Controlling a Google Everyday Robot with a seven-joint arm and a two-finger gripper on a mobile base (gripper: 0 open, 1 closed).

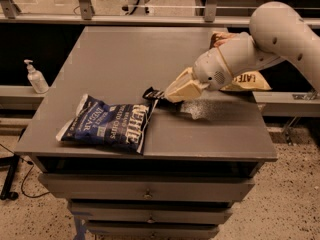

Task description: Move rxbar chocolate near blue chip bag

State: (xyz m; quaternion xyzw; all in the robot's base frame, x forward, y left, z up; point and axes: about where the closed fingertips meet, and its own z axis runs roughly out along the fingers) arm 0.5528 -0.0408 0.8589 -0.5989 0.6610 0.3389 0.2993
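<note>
1. One gripper [165,95], on the one white arm [280,39] reaching in from the right. It sits low over the middle of the grey table [210,134], just right of the blue bag's top corner.
2. The cream fingers [182,88] are pinched nearly closed on one end of the rxbar chocolate [151,92].
3. One rxbar chocolate: small, black and flat. It sticks out left of the fingertips, right at the upper right corner of the blue chip bag [107,125]. I can't tell whether it touches the bag or the table. Its print is unreadable.
4. Two chip bags. The blue chip bag lies flat at front left, with "KETTLE" in white and smaller print that looks like "VINEGAR".
5. The brown chip bag [250,80] is at the right edge, mostly hidden behind the arm. Only the letters "EATE" show.
6. One white pump bottle [36,77] stands on the ledge left of the table.
7. Stacked drawers [145,189] fill the table's front.
</note>
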